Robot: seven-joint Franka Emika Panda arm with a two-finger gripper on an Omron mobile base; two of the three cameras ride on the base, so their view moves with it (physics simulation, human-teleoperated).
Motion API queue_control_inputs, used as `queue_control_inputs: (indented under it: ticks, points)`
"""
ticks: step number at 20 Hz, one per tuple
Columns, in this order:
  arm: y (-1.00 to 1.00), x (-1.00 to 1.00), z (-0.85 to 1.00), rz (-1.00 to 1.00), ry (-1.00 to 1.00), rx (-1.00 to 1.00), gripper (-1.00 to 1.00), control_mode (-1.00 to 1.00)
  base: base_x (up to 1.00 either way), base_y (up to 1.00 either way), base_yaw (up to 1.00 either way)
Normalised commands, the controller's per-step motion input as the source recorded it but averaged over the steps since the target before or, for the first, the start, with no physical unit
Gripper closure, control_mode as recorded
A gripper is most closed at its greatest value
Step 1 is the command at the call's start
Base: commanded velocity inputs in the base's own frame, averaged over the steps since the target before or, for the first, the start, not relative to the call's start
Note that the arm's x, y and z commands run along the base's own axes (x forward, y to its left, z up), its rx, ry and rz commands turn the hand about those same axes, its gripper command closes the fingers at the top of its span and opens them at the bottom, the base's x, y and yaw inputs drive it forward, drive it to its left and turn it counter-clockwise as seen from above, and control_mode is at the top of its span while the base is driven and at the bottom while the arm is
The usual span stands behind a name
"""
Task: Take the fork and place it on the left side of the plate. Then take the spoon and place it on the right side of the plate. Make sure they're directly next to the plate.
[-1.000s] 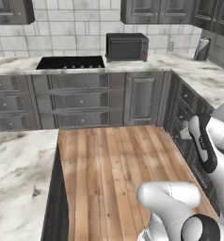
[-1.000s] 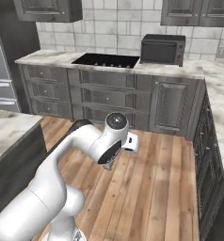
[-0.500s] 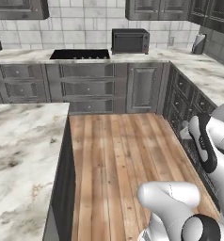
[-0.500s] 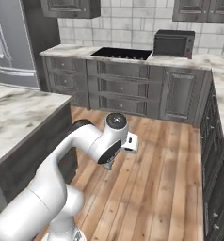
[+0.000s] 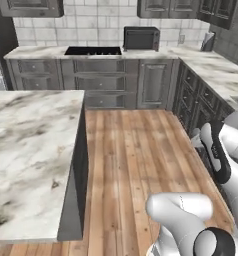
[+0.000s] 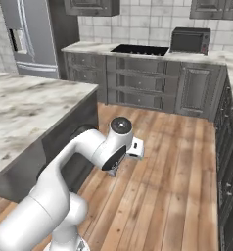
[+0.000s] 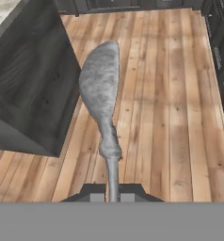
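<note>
**Spoon in hand, plate not yet found**

I'm on the second half: my fingers (image 7: pixel 113 197) are clenched on the handle of the spoon (image 7: pixel 100 84), its bowl pointing out over the wooden floor (image 7: pixel 170 94). Next I need to reach the plate and set the spoon directly against its right side. The marble tabletop (image 5: pixel 26 145) is cut off at the frame's left edge.
</note>
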Motion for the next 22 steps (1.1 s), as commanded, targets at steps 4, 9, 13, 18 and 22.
queue_control_inputs:
  ticks: [4, 9, 13, 18, 22]
  points:
    - [0.0, 0.0, 0.0, 0.0, 0.0, 0.0, 1.0, 1.0, -1.0, 0.59, 0.02]
    - [0.0, 0.0, 0.0, 0.0, 0.0, 0.0, 1.0, 1.0, -1.0, 0.64, 0.02]
    - [0.0, 0.0, 0.0, 0.0, 0.0, 0.0, 1.0, 1.0, -0.7, 1.0, 0.0]
    - [0.0, 0.0, 0.0, 0.0, 0.0, 0.0, 1.0, 1.0, -0.27, 1.0, -0.01]
    - [0.0, 0.0, 0.0, 0.0, 0.0, 0.0, 1.0, 1.0, -0.08, 1.0, -0.03]
